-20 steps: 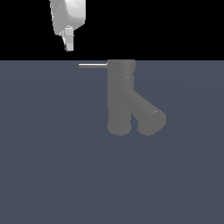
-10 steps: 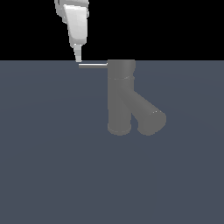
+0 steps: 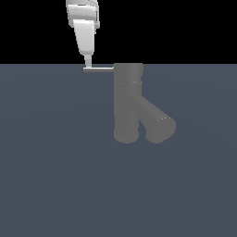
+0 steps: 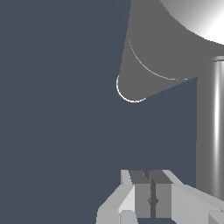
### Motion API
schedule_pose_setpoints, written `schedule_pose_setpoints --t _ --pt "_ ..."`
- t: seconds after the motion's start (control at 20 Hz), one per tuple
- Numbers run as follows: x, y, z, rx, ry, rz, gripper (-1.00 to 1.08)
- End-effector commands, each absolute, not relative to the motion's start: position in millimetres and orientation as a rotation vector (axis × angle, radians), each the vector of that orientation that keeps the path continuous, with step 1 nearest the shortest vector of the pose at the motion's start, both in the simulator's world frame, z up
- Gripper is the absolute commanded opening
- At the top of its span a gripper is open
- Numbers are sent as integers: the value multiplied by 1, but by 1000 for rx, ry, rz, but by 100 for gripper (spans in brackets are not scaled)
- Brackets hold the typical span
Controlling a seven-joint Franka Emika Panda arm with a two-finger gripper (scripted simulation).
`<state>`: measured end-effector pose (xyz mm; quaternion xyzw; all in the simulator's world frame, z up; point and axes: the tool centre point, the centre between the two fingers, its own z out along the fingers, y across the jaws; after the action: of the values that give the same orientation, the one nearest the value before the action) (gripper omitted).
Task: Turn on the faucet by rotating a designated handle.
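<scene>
Exterior view showed the pincer (image 3: pixel 87 63), fingers pressed together and holding nothing, poised at the free end of the handle (image 3: pixel 98 69), whose long axis ran level toward the exterior view's right into the faucet (image 3: pixel 127 102) top.

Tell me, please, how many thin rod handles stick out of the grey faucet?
1: a thin light-silver metal rod handle projects from the top of the matte grey Y-shaped faucet towards the exterior view's left. Its far side is hidden.
</scene>
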<state>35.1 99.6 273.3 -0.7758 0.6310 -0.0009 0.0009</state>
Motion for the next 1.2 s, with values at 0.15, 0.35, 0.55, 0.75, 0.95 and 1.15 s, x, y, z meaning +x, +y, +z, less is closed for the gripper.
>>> schedule_pose_setpoints --t 0.15,0.35,0.55,0.75,0.95,1.15 --pt "41 95 268 -2409 2018 -1 -100" --pt "39 96 270 -2415 2009 0 -100" --pt "39 96 270 -2418 2006 0 -100" --pt "33 95 270 -2417 2006 0 -100" --pt "22 92 270 -2417 2006 0 -100" --pt "11 89 270 -2417 2006 0 -100"
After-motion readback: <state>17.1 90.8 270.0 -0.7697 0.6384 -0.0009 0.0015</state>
